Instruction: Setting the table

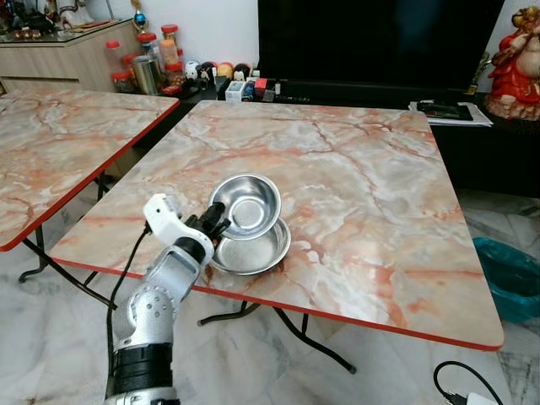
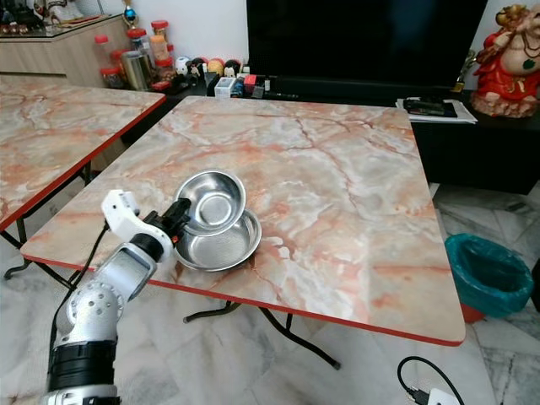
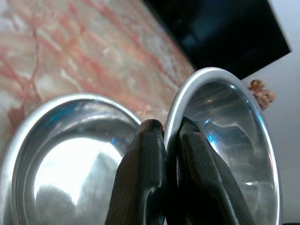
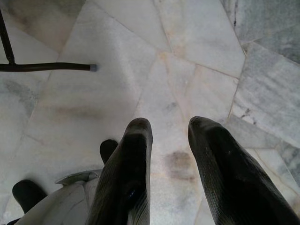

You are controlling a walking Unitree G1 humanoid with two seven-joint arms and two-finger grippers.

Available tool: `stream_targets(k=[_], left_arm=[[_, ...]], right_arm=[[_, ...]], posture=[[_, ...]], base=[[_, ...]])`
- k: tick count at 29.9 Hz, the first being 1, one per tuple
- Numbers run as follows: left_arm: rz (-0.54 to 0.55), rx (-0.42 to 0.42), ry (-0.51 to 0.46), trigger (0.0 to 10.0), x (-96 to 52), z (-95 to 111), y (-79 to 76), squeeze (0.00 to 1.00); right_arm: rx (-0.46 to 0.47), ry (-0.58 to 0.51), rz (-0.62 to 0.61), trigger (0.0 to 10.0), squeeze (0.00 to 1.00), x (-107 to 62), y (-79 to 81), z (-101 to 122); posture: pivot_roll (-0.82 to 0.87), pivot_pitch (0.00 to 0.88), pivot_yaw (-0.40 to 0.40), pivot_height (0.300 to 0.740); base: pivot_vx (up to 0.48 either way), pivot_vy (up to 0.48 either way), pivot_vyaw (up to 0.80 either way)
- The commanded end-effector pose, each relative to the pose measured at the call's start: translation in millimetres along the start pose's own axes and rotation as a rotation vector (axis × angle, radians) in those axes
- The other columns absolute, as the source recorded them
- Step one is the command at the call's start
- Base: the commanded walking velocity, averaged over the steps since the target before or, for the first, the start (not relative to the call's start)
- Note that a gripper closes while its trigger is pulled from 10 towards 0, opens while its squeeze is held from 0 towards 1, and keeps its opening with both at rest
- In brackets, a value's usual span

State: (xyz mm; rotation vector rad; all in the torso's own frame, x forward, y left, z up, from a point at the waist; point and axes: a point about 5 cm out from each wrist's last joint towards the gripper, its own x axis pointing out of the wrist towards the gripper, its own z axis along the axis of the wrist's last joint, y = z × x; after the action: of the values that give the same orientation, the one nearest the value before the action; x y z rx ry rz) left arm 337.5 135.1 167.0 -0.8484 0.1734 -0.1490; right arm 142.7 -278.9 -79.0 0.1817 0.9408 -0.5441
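Silver and jointed, the robot's left arm reaches up over the near red edge of the marble counter (image 1: 363, 194). Its left tool (image 1: 221, 221) is pinched tight on the rim of a shiny small bowl (image 1: 247, 204). One black finger (image 3: 140, 178) sits outside the rim and the other sits inside. This small bowl is tilted, with its far side up. It is held above a bigger, flatter bowl (image 1: 257, 251) that rests flat on the counter, close to the near edge. Another counter (image 1: 59, 143) with the same marble top stands to the left. At the back are a big dark screen (image 1: 380, 38), some jars (image 1: 148, 63) and a red statue (image 1: 516, 63). A blue-green bin (image 2: 489, 274) sits on the floor to the right. The right tool (image 4: 168, 136) hangs over pale floor tiles (image 4: 197, 42), with its two fingers apart and nothing between them.
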Motion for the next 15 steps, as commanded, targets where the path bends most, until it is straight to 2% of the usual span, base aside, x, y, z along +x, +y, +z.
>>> stream_targets(k=[1, 5, 11, 14, 15], left_arm=[[0.056, 0.023, 0.006, 10.0, 5.9, 2, -0.8, 0.0], [0.072, 0.046, -0.018, 10.0, 7.6, 8, -4.4, 0.0], [0.131, 0.028, -0.065, 10.0, 7.5, 18, -1.2, 0.0], [0.115, 0.11, -0.076, 10.0, 6.4, 19, -2.5, 0.0], [0.115, 0.11, -0.076, 10.0, 6.4, 19, -2.5, 0.0]], right_arm=[[0.001, 0.007, -0.003, 10.0, 0.0, -0.3, -0.7, -2], [0.005, 0.008, -0.004, 10.0, 0.0, -0.5, -0.6, -3], [0.005, 0.011, -0.004, 10.0, 0.0, -0.7, -1.0, -4], [0.008, 0.01, -0.001, 10.0, 0.0, -0.8, -0.9, -4], [0.008, 0.01, -0.001, 10.0, 0.0, -0.8, -0.9, -4]], posture=[[0.0, 0.058, 0.042, 0.74], [0.0, 0.058, 0.048, 0.74], [0.0, 0.053, 0.047, 0.74], [0.0, 0.051, 0.048, 0.74], [0.0, 0.051, 0.048, 0.74]], base=[[0.0, 0.0, 0.0], [0.0, 0.0, 0.0], [0.0, 0.0, 0.0], [0.29, 0.0, 0.0], [0.334, 0.0, 0.0]])
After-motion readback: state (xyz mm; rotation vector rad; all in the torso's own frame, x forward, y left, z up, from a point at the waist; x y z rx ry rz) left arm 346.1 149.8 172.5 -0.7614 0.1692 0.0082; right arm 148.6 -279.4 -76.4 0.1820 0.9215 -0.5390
